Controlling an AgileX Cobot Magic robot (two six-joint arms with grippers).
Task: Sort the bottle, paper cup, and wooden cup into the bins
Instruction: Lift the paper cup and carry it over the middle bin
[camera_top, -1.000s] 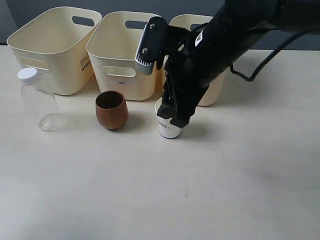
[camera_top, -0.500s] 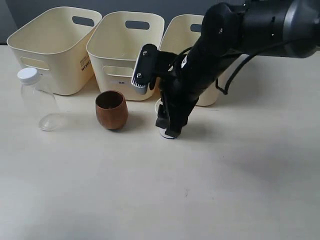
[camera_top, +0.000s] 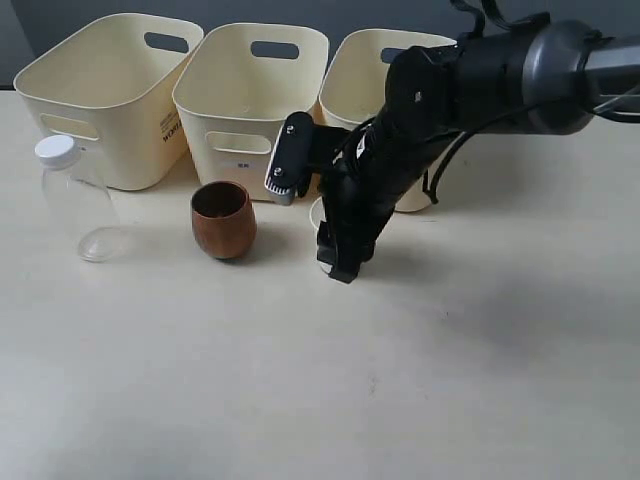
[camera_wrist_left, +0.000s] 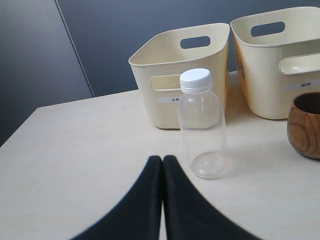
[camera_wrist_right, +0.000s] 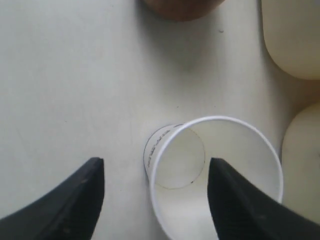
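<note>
Exterior view: the right gripper has dropped lower around the paper cup than a second ago; its jaws stand wide, straddling the cup without gripping; the cup stands just near of the bins, so closing comes next.

Pale cream table underlies everything; dark grey-blue wall rises behind its far edge.
</note>
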